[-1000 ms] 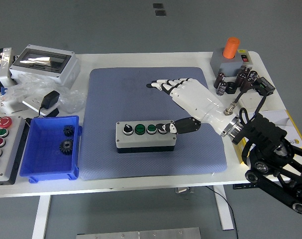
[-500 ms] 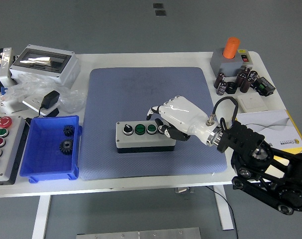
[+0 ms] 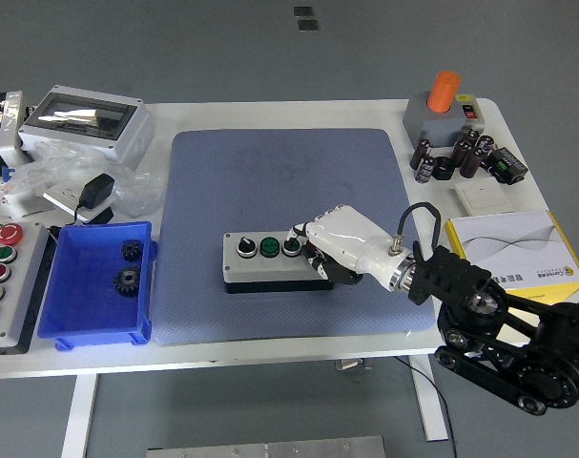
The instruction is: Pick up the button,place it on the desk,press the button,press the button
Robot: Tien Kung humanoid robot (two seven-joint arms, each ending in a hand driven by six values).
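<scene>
My right hand (image 3: 339,250), white with black fingers, lies curled over the right end of the grey rectangular button box (image 3: 270,264), gripping nothing. The box sits on the blue-grey mat (image 3: 289,181). Three of its round buttons show: one black-and-white, two green. Two black gears (image 3: 127,265) lie in the blue plastic bin (image 3: 79,322).

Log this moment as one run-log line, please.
right hand: on right end of button box, covering rightmost button | box: on blue mat
</scene>
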